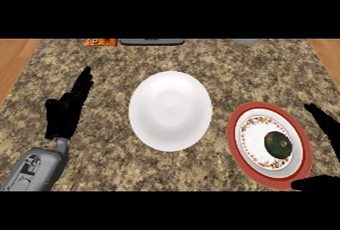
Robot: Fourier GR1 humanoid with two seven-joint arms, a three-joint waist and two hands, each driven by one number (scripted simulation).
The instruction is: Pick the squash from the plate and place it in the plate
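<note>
Head view: dark green squash (278, 144) lies on red-rimmed plate (235, 134), right side of granite worktop (100, 81). Plain white plate (171, 111) at centre. Left robot hand (66, 110) spread, resting left. Right robot hand (325, 123) spread, flanking red-rimmed plate, squash ungrasped.

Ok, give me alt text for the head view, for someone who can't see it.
A dark green squash sits on a red-rimmed patterned plate at the right of a granite counter, beside a plain white plate. The right hand is open around the red-rimmed plate; the left hand rests open at left.
</note>
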